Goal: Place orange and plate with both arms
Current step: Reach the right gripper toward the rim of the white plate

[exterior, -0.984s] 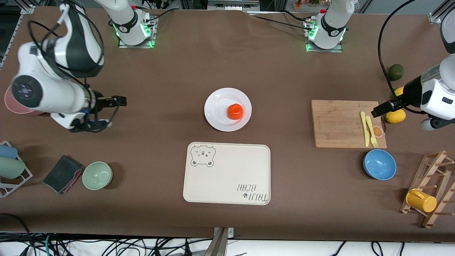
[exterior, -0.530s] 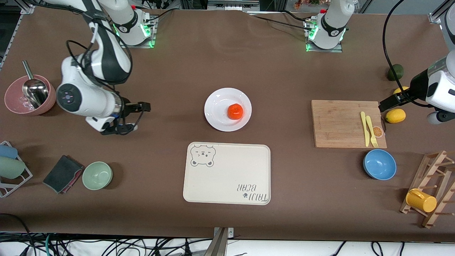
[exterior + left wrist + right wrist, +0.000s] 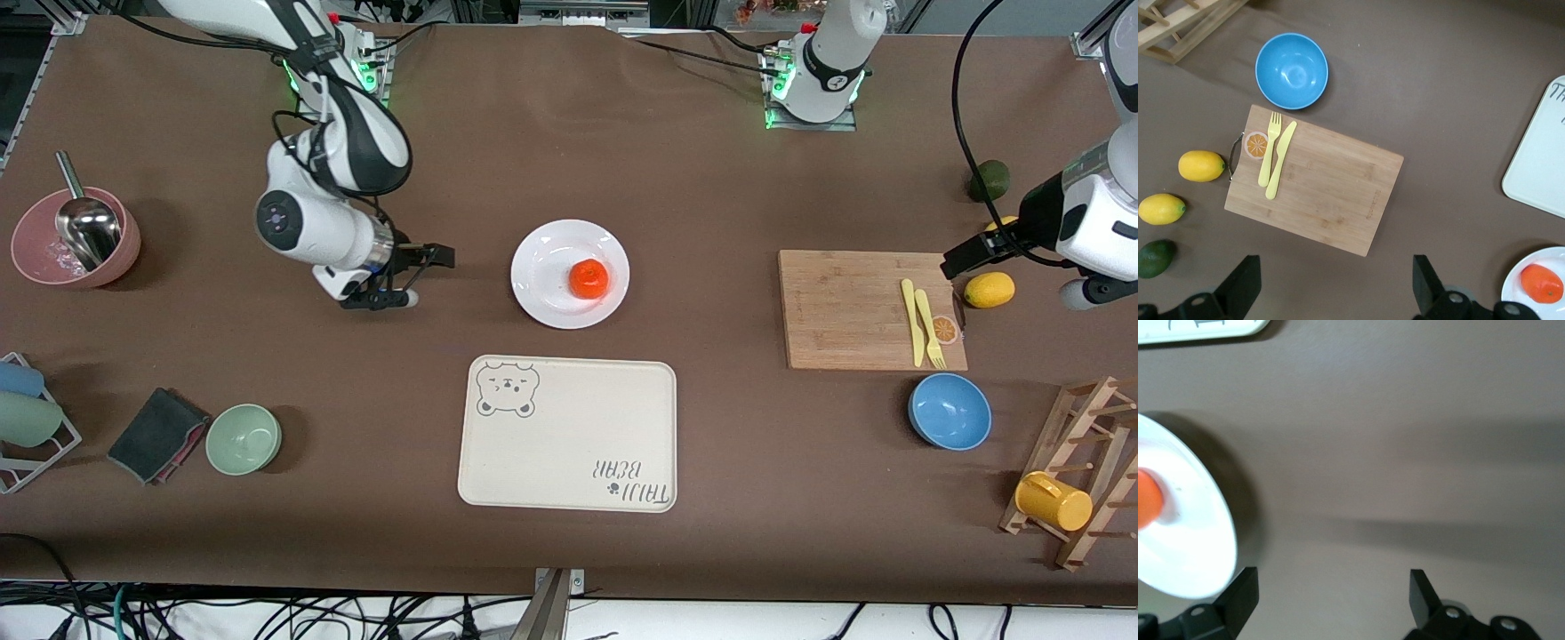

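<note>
The orange (image 3: 589, 278) sits on the white plate (image 3: 540, 267) at the middle of the table. My right gripper (image 3: 423, 277) is open and empty, low over the bare table beside the plate, toward the right arm's end. In the right wrist view the plate (image 3: 1195, 543) and a sliver of the orange (image 3: 1146, 507) show ahead of my open right gripper (image 3: 1331, 587). My left gripper (image 3: 960, 258) is open and empty, up over the cutting board's edge by the lemons. The left wrist view shows the open left gripper (image 3: 1335, 280), the orange (image 3: 1542, 283) and the plate (image 3: 1518, 293).
A cream bear-print tray (image 3: 569, 436) lies nearer the camera than the plate. A cutting board (image 3: 845, 307) with yellow fork and knife, a blue bowl (image 3: 949, 411), lemons (image 3: 989, 290) and an avocado (image 3: 989, 180) are at the left arm's end. A green bowl (image 3: 244, 438) and pink bowl (image 3: 71, 240) are at the right arm's end.
My right arm has swung from the right arm's end of the table toward the plate, uncovering the pink bowl. My left gripper has shifted slightly. The orange and plate have not moved.
</note>
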### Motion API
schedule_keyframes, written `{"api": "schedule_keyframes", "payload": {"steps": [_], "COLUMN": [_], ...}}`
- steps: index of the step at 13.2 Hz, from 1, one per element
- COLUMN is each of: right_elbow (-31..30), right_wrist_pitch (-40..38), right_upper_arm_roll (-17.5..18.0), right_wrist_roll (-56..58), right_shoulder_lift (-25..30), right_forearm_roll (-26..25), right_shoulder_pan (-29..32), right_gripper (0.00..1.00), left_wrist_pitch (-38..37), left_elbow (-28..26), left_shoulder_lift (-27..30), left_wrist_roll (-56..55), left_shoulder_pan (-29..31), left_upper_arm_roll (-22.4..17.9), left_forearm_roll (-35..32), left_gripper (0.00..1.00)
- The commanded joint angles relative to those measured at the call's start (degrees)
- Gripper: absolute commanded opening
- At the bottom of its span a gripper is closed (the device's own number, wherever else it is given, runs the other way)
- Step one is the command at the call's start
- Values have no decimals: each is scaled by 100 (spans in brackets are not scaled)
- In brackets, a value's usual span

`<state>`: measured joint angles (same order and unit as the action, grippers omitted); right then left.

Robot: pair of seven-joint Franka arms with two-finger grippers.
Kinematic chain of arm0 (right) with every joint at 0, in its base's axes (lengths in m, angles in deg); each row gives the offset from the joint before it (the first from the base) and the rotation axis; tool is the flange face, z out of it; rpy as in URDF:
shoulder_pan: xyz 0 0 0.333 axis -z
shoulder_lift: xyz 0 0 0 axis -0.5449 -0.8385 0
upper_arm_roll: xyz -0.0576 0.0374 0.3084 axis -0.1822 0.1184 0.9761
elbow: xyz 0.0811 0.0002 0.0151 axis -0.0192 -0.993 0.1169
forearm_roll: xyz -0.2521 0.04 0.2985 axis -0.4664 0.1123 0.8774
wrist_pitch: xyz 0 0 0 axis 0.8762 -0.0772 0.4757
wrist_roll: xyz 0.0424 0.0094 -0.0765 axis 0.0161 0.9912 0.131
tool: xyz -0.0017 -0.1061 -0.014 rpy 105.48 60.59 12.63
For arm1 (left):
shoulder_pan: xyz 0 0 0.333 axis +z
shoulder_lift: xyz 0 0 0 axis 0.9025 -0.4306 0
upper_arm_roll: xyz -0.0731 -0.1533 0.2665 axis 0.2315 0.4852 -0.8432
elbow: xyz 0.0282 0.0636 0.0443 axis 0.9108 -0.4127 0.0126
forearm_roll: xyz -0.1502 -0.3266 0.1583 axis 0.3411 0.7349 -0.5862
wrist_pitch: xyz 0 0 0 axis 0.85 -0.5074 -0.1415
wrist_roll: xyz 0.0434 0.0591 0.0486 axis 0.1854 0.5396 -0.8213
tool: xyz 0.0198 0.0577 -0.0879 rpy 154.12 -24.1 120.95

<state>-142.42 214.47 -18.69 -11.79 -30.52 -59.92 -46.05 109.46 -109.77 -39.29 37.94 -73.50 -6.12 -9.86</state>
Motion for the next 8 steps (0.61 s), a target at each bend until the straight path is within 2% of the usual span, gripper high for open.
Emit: {"api": "schedule_keyframes", "payload": {"steps": [1, 3, 5, 8], "right_elbow": [-216, -198, -111, 152], "right_wrist_pitch": [929, 1781, 2065, 2084], "right_upper_arm_roll": [530, 952, 1041, 1050], "right_wrist_roll": [-653, -1164, -1490, -1842], "right_shoulder_lift": [-345, -750, -997, -1217], "right_forearm_roll": [212, 212, 212, 212], "right_shoulder_pan": [38, 29, -15, -181], "right_gripper": [100, 100, 100, 100], "left_wrist_pitch": [-305, -306, -314, -323], "left_elbow": [90, 90, 90, 82], "left_shoulder_lift": [44, 44, 44, 44], "left_wrist_roll": [181, 173, 173, 173], "left_shoulder_pan": [-49, -32, -40, -40], "left_upper_arm_roll": [-19, 34, 69, 52], "left_forearm_roll": [156, 164, 164, 173], "left_gripper": [100, 100, 100, 100]}}
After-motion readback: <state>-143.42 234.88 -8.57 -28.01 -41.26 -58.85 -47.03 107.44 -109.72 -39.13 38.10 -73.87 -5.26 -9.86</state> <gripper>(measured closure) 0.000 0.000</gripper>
